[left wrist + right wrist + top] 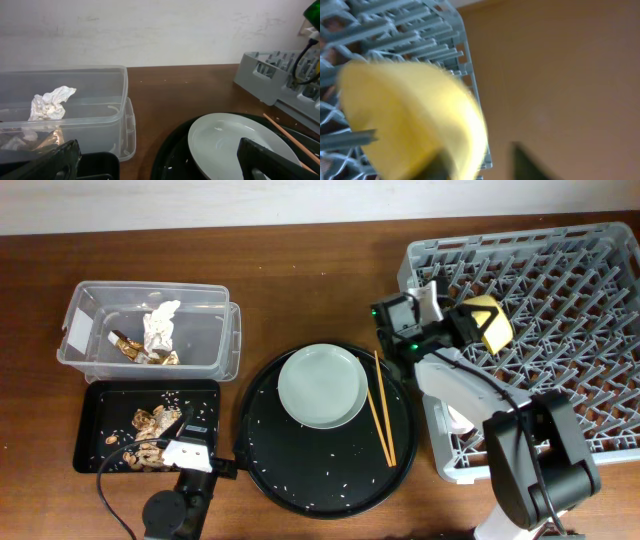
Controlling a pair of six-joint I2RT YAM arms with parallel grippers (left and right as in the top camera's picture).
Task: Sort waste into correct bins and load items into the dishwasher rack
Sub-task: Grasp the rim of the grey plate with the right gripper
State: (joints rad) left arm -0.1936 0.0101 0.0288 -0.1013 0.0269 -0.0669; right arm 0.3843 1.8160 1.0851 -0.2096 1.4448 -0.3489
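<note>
My right gripper (470, 317) (485, 167) is over the far left part of the grey dishwasher rack (560, 270) (445, 30). Its fingers are spread, with the tilted yellow bowl's (490, 323) (410, 115) rim between them; the view is blurred. My left gripper (185, 442) (160, 165) is open and empty, low over the black rectangular tray (100, 395) holding food scraps (150, 425). The grey-green plate (322, 386) (235, 140) and the chopsticks (382, 405) (287, 132) lie on the round tray. The napkin (160, 325) (50, 102) and the wrapper (135, 348) are in the clear tub (225, 350) (100, 100). No cups show clearly.
The large round black tray (300, 470) (175, 150) holds scattered rice grains in the middle of the brown table (320, 290). The rack's corner (260, 75) stands to the right of the plate. My right arm lies across the rack's near left edge.
</note>
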